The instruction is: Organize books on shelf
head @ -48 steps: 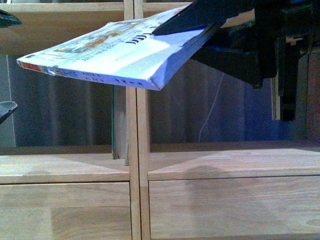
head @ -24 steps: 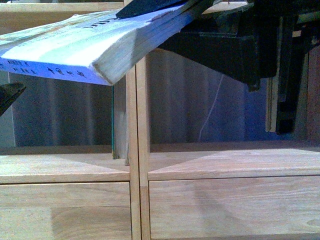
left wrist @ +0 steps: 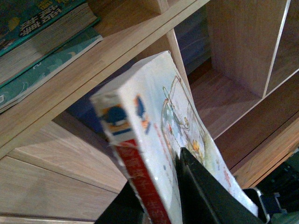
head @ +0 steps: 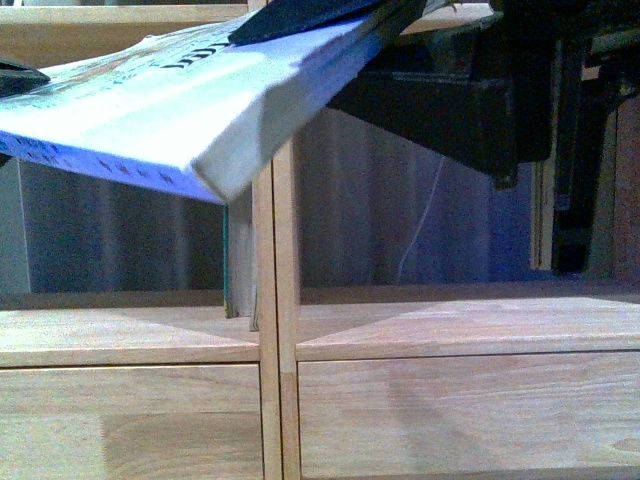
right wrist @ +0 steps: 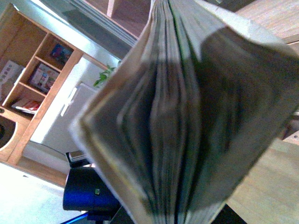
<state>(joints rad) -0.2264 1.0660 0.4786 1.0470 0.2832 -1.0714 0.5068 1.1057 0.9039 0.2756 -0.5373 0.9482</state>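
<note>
The white-covered book [head: 150, 110] lies nearly flat in the air in front of the shelf [head: 275, 330], its spine toward the camera. My right gripper [head: 330, 30] is shut on its right end, one black finger over the cover. My left gripper [head: 12, 80] is shut on its left end at the picture's edge. In the left wrist view the book's red-marked spine [left wrist: 140, 177] sits between the black fingers [left wrist: 205, 196]. In the right wrist view the book's page edges [right wrist: 187, 116] fill the frame. A slim teal-edged book [head: 238, 260] stands against the central divider.
Two drawer fronts [head: 130, 420] lie below the open shelf board [head: 450, 330]. A stack of teal-covered books [left wrist: 42, 37] lies on a shelf board in the left wrist view. The right wrist view shows another wooden cabinet [right wrist: 32, 79] and a blue object [right wrist: 88, 191] behind.
The book's left end has shifted left. My left gripper has risen from below and now grips that end.
</note>
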